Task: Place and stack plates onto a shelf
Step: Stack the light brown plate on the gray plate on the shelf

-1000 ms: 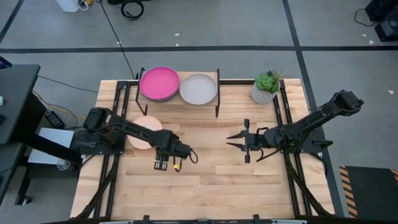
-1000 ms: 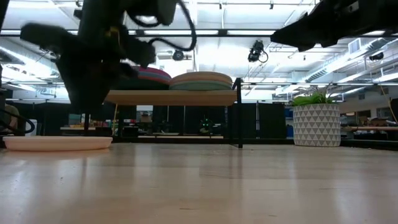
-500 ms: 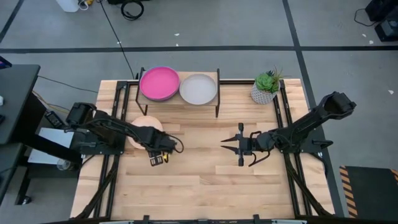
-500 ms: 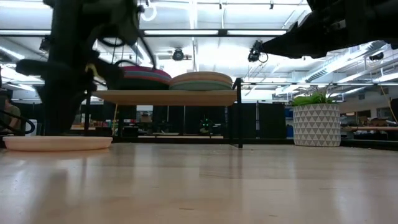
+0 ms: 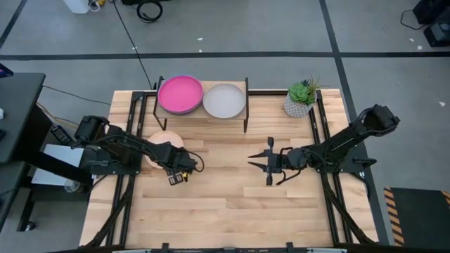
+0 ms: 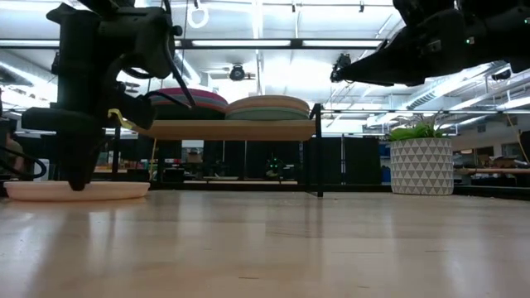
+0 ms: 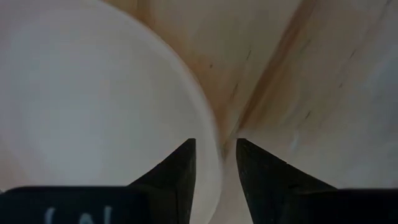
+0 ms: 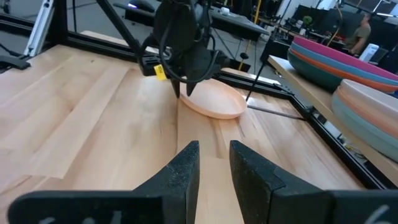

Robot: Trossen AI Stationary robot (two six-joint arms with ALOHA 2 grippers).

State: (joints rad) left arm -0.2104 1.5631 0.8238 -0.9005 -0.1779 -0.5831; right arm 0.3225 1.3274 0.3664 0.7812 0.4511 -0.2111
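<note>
On the shelf point(image 5: 239, 90), two plate stacks; one cream plate point(image 5: 156, 149) astride the left pincer's point(image 5: 177, 174) narrow gap.

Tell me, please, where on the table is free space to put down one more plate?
The near half of the tabletop, toward the camera from both grippers, is bare. So is the strip between the shelf and the potted plant. It is crowded at the left, where the left gripper straddles the cream plate's rim.

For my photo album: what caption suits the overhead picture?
Left gripper reaches the cream plate on the table; two plate stacks fill the shelf.
</note>
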